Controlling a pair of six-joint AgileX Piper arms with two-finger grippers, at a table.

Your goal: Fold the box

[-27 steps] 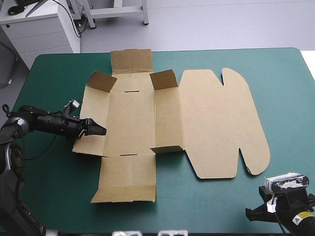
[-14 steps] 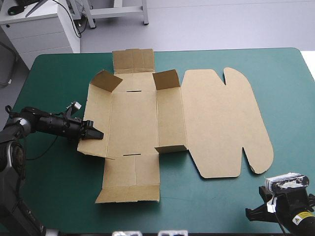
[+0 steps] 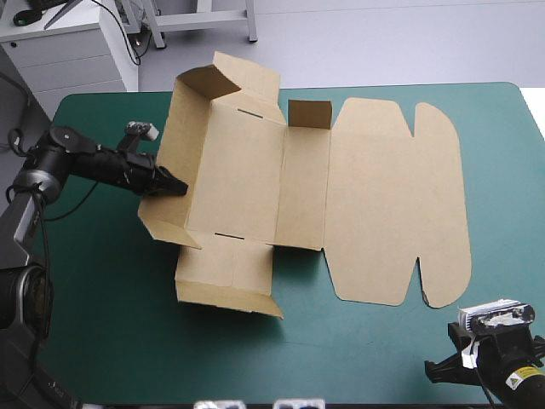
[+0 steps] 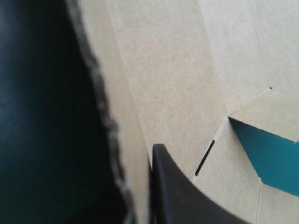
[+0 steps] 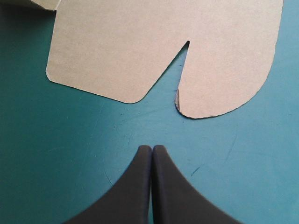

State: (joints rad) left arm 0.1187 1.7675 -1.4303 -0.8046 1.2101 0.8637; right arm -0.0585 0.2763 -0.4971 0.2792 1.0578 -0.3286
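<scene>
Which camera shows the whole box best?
The high view: the whole box lies in it, left wall raised in the left end effector. The left wrist view shows that wall, a slot and some other panels; the right wrist view only the lid's notched corner.

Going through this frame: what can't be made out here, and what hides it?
Left wrist view: the left tool shows one black finger; the other is hidden behind the box.
High view: the right tool is hidden beneath its own wrist at the table's near right corner.
Right wrist view: only the lid's notched edge shows; the rest is cut off.
</scene>
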